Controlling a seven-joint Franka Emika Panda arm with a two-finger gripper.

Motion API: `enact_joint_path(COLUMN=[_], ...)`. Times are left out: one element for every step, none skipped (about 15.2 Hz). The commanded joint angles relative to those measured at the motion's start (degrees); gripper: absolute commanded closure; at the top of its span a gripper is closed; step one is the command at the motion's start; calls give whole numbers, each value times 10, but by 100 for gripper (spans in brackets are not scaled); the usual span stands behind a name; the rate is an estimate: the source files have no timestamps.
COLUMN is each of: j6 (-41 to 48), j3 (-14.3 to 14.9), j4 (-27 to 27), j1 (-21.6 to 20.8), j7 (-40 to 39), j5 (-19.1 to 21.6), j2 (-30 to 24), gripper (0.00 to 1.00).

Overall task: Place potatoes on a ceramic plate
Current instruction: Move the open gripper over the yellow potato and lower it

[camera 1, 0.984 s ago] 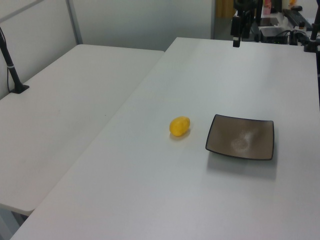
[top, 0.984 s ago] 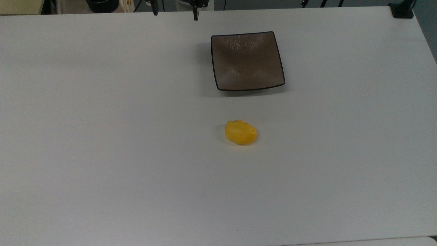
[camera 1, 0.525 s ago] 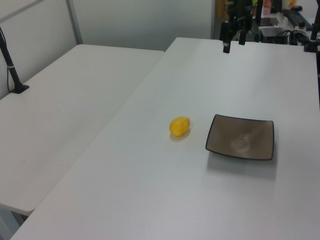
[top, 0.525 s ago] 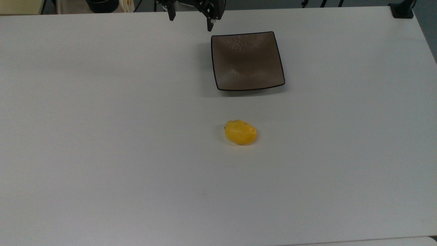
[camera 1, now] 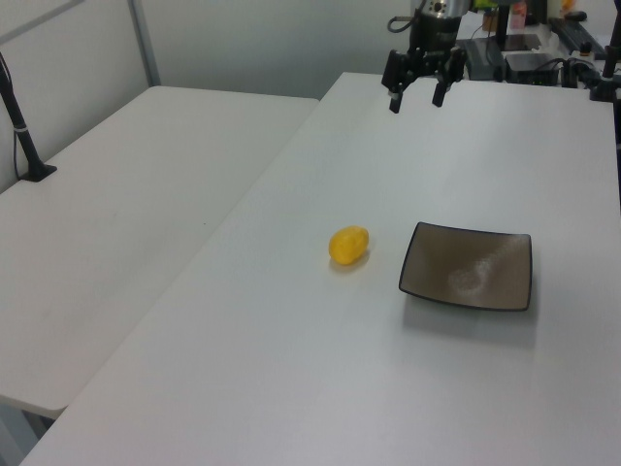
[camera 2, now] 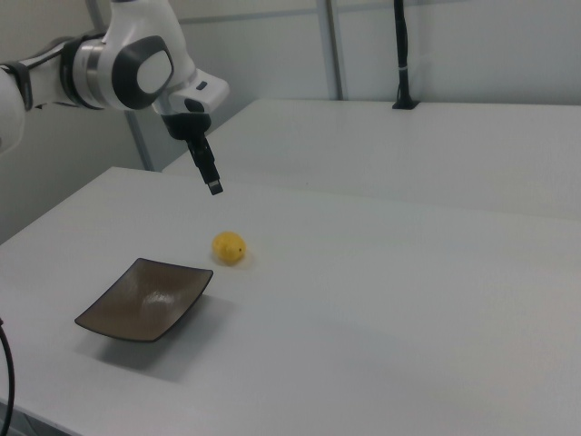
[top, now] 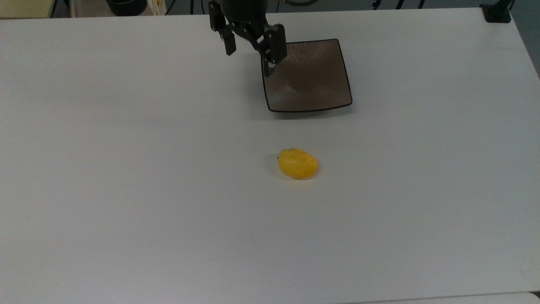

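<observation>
- Gripper: black two-finger unit on a white Panda arm, held in the air with nothing between its parted fingers. In the top view one finger lay over bare table, and the other finger overlapped the plate's upper-left corner. In the left view the gripper hung above the table's far end.
- Potato: one small, bright yellow, egg-shaped lump with slight dimples, lying on the bare table, apart from the plate and well apart from the gripper. In the top view it lay below the plate; in the left view the potato lay just to the plate's left; in the right view the potato lay beyond the plate.
- Ceramic plate: square, glossy brown-grey, thin dark rim, upturned edges, nothing on it. Also seen as the plate in the left view and the plate in the right view.
- Table: white, matt, flat.
- Second white table: alongside, at the left view's left, bearing a black clamped post.
- Black upright post: on the far table in the right view.
- Clutter of dark equipment: beyond the table's far end in the left view.
</observation>
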State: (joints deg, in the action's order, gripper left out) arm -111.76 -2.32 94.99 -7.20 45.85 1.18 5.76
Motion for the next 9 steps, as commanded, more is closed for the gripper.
enact_joint_path(j6=[-53,-67,-76,-86,-88,-90,-90,-90,-90], j3=[-1,-1,-1,-1,-4,-10,-23,-30,-33], j4=[0,0,0,1,1,1,-4,-9,-13], j1=[-10,-10,-10,-10,-11,-10,-10,-10,-10], j7=[137,177,218,274,308,344,400,431,454], j5=[7,8,8,8,8,8,0,-5,-9], j2=[33,41,44,49,55,62,85,99,109], gripper=[0,0,0,0,0,0,0,0,0])
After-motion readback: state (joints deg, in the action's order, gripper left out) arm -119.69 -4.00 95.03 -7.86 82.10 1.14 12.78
